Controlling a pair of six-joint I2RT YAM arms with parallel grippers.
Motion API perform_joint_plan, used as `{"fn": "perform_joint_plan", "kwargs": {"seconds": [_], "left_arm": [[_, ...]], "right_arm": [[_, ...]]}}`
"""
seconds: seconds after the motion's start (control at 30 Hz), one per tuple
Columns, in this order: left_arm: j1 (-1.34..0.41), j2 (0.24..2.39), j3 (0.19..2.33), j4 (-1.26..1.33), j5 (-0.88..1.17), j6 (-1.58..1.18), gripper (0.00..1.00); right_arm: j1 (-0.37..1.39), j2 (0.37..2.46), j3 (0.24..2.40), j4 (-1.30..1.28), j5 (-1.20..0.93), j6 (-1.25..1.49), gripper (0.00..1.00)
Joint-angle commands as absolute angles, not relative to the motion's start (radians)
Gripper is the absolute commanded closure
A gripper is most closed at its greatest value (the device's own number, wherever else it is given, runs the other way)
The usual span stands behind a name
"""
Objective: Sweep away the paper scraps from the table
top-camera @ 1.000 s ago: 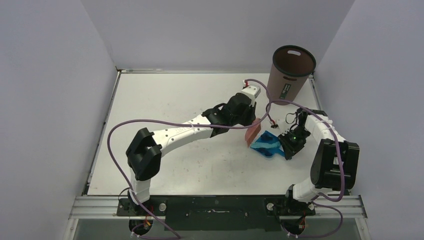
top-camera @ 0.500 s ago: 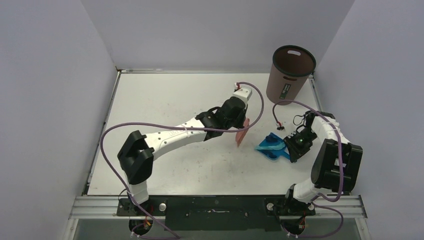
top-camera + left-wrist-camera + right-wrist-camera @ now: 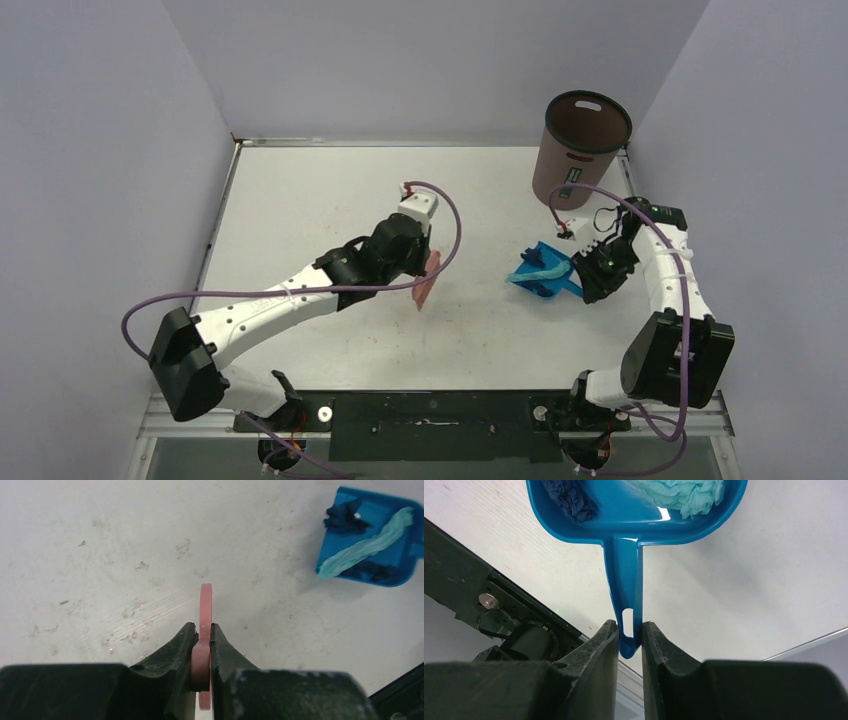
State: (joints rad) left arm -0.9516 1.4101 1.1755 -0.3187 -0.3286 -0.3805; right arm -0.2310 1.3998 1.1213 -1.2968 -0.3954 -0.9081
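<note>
- Overhead, the table (image 3: 300, 200) is seen as a white top, with a brown bin (image 3: 580, 150) standing at its upper right corner.
- In the same view, the left gripper (image 3: 420, 263) is held over the middle of the table, pressed together on a pink brush (image 3: 428, 283) that hangs just below it.
- Right of the middle, below the bin, a blue dustpan (image 3: 528, 285) is gripped by its handle in the right gripper (image 3: 583, 275). The paper scraps (image 3: 537, 270) are carried inside the pan, and the light-blue strip and the dark blue bits can be made out from here.
- In the left wrist view, the left gripper (image 3: 202, 645) is shown at bottom centre, its jaws closed on the thin pink brush (image 3: 205, 605), which is seen edge-on above the scuffed table (image 3: 100, 555).
- At the upper right of that view, the blue dustpan (image 3: 360, 577) is seen well apart from the brush. The paper scraps (image 3: 370, 545) lie in it, dark bits at either side of the pale strip, and a shadow is cast on the table beneath it.
- In the right wrist view, the right gripper (image 3: 630, 635) is shown pinching the end of the handle of the blue dustpan (image 3: 624, 580) at lower centre.
- At the top of that view, the paper scraps (image 3: 571, 497) are held in the pan: a dark blue bit at the left and a light-blue wad at the right. The table (image 3: 749, 580) is seen behind.
</note>
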Motion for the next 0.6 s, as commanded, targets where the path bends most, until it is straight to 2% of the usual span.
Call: {"fn": "perform_joint_plan", "kwargs": {"seconds": [0.0,0.2,0.37,0.57], "left_arm": [[-0.892,1.297,1.031,-0.262,-0.330,-0.383,1.00],[-0.887,1.258,1.000,-0.231,-0.323,-0.424,1.00],[-0.861,1.205,1.025,-0.309,-0.235,-0.458,1.00],[-0.829,1.171,1.049,-0.408,-0.223,-0.359,1.00]], "right_arm": [[-0.157,1.369,1.237,-1.371,-0.452,-0.888,0.95],[-0.062,1.402,1.391,-1.361,-0.491,-0.788,0.95],[-0.057,1.493,1.581,-1.398,-0.534,-0.755,0.95],[-0.062,1.584,1.790,-1.347,-0.526,-0.667,0.95]]}}
